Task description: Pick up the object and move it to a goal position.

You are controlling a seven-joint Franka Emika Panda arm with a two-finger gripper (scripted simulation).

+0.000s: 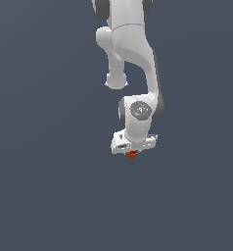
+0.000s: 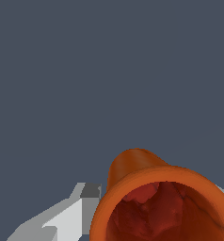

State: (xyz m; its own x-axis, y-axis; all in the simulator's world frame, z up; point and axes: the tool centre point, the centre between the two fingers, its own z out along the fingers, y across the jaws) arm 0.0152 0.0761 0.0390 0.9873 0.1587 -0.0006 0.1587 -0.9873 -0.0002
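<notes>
The object (image 1: 132,154) is a tiny orange-red cup that peeks out just under the white hand of my arm in the exterior view. Up close in the wrist view, the object (image 2: 147,197) fills the lower part of the picture, its darker hollow mouth facing the camera. My gripper (image 1: 132,153) is shut on it. One grey-white finger (image 2: 71,216) shows beside the cup, touching its side. The other finger is mostly hidden behind the cup's rim. No goal marker shows in either view.
A plain dark blue-grey background surrounds the arm in both views. The white arm's links (image 1: 133,54) rise from the hand toward the top of the exterior view.
</notes>
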